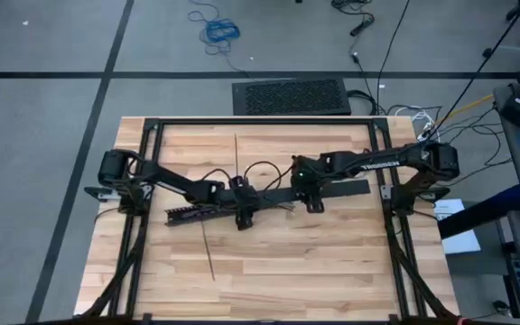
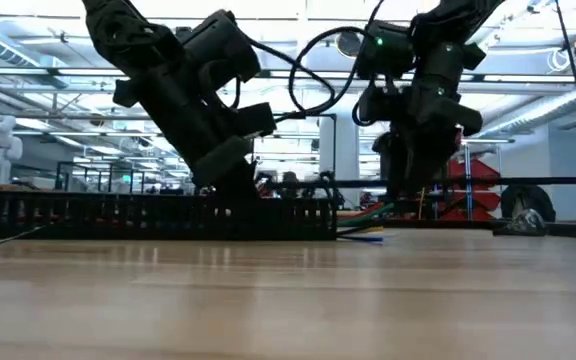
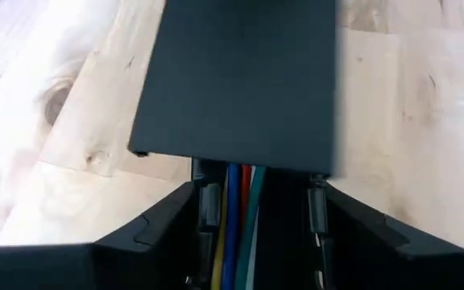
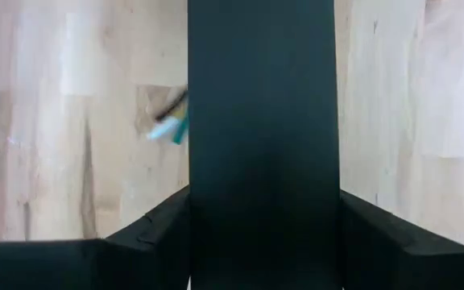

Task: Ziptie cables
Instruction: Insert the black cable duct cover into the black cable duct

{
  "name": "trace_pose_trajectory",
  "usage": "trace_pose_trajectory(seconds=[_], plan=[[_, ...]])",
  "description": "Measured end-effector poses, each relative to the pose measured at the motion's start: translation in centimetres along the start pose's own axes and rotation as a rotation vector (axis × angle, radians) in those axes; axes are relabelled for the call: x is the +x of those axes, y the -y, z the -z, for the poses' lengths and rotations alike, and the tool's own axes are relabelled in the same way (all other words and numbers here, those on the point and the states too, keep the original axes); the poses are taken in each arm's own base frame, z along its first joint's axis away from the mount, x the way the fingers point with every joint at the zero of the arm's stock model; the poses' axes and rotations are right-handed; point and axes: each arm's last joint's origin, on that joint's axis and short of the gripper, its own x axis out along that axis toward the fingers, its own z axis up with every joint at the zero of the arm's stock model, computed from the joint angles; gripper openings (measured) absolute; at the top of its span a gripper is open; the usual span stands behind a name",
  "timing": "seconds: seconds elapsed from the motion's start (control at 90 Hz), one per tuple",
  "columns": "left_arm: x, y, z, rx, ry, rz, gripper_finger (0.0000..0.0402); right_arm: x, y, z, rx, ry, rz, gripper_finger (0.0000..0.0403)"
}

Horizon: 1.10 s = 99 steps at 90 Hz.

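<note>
A long black slotted bar point(image 1: 197, 213) lies on the wooden table point(image 1: 269, 271), left of centre. The cables point(image 3: 236, 217), yellow, blue, red and green wires, run inside its channel; their ends point(image 2: 363, 230) stick out of the bar's right end onto the table. A flat black cover strip point(image 1: 341, 190) reaches from there toward the right. My left gripper point(image 1: 242, 213) is shut on the bar, my right gripper point(image 1: 312, 200) on the cover strip. In the low view the strip point(image 2: 488, 182) hangs level just above the bar's top. My left gripper pinches the slotted bar near its right end, one finger point(image 3: 167, 221) on each long side wall point(image 3: 208, 201). The fingers come from above and lie across the bar, which rests on the table with the cables in its channel. My right gripper pinches the cover strip by its two long edges point(image 4: 196, 201) near its middle. The fingers point(image 4: 147, 229) come from above and lie across the strip. The strip sits level, lifted off the table; whether its left end touches the bar I cannot tell.
A thin dark strip point(image 1: 208, 253) lies on the table nearer the front edge, and another thin one point(image 1: 236, 153) lies toward the far edge. Black arm cables loop over the table's middle point(image 1: 262, 171). The black frame rails point(image 1: 260, 121) border the table.
</note>
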Motion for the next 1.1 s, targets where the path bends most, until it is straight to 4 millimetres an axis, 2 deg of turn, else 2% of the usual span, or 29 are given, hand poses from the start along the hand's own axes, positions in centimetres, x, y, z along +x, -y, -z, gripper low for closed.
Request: trace_pose_trajectory(seconds=[0.278, 0.622, 0.944, 1.1], plan=[[0.0, 0.1, 0.1, 0.010, -0.012, 0.004, 0.0223, 1.5, 0.1, 0.1, 0.014, -0.048, -0.021, 0.0220], [0.0, 0.1, 0.4, 0.025, -0.033, 0.006, 0.0223, -1.4, 0.6, -1.9, -0.002, -0.002, -0.012, 0.0220], [0.0, 0.1, 0.6, 0.031, -0.048, 0.010, 0.0223, -1.2, -0.7, -2.1, -0.040, -0.003, -0.033, 0.0220], [0.0, 0.4, 0.6, 0.047, -0.050, 0.015, 0.0223, -0.5, -0.7, -1.4, -0.035, -0.006, -0.034, 0.0220]])
